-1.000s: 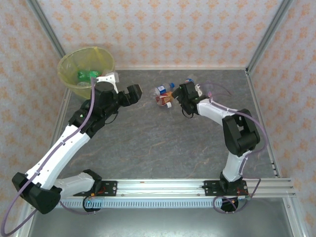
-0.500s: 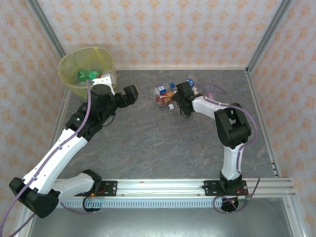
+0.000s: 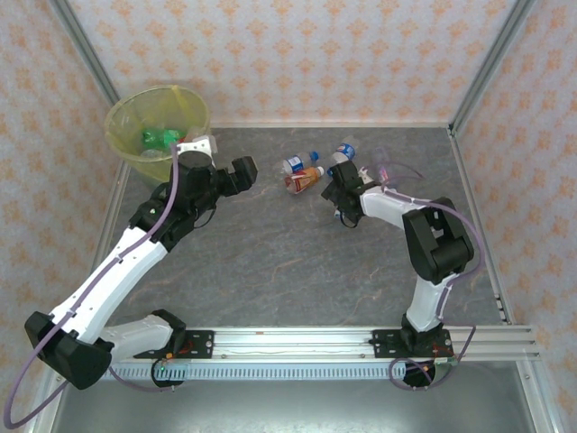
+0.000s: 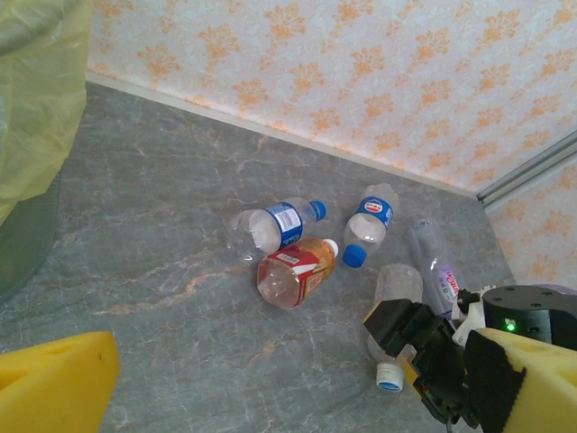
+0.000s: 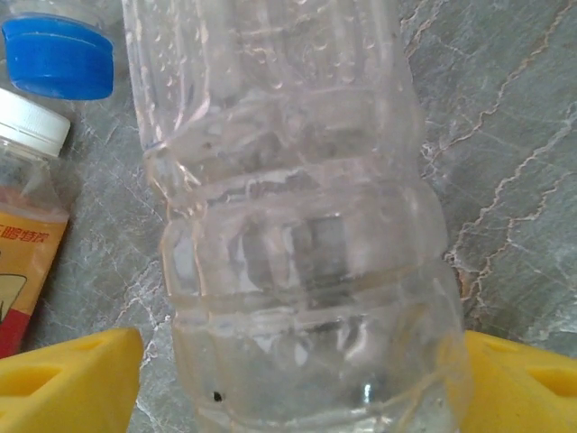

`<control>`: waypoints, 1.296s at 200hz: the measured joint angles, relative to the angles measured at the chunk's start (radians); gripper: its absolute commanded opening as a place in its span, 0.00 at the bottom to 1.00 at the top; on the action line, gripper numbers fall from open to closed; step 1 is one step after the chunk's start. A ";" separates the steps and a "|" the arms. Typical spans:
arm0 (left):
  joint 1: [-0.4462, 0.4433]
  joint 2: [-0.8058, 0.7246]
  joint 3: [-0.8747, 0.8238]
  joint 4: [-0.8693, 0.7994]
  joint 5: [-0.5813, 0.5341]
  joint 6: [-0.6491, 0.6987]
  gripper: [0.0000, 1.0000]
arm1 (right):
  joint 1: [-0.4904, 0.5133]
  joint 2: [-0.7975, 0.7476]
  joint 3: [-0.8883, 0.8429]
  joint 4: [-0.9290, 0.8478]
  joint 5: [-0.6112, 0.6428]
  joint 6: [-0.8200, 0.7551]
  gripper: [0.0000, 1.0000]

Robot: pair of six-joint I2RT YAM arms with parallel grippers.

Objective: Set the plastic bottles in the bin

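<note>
A: Where do things lie?

B: The bin [image 3: 120, 144] sits in the far left corner of the table [image 3: 270, 271], with a green bottle [image 3: 160, 137] inside it. The loose bottles lie in a cluster well to the right of the bin. There is an orange-label bottle [image 4: 293, 271], two blue-label bottles [image 4: 275, 225], and clear ones on the side farthest from the bin.

A: Hands?

B: The left hand [image 3: 242, 171] hangs between the bin and the cluster, released, fingers spread wide and nothing in them. The right hand [image 5: 302, 388] is down at the side of the cluster away from the bin, astride a clear bottle [image 5: 288, 207] that lies flat on the table. There is a yellow pad [image 5: 72, 383] on either flank. Bare table shows between one pad and the bottle wall, so I note it as released, not clenched on the bottle.

A: How will that bottle handle?

B: It looks empty, so light. The wall is thin, ribbed and dented — I expect it to buckle under a hard squeeze. It is smooth and round, so it may squirt out sideways. There are droplets on it, and I cannot tell whether they are inside or out.

A: Where to take hold?

B: Across the ribbed middle, where the pads stand. The ribs should stiffen it and give some bite. Avoid the narrow cap end. Close gently, then lift straight up — the orange-label bottle lies just beside it, on the side toward the bin.
</note>
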 measured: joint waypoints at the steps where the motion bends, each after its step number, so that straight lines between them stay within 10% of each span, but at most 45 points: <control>1: 0.000 0.000 0.000 0.000 0.000 0.000 0.99 | 0.000 0.000 0.000 0.000 0.000 -0.001 0.84; 259: 0.000 0.007 0.002 0.009 0.043 -0.001 0.99 | 0.001 -0.135 -0.209 0.100 -0.052 -0.221 0.47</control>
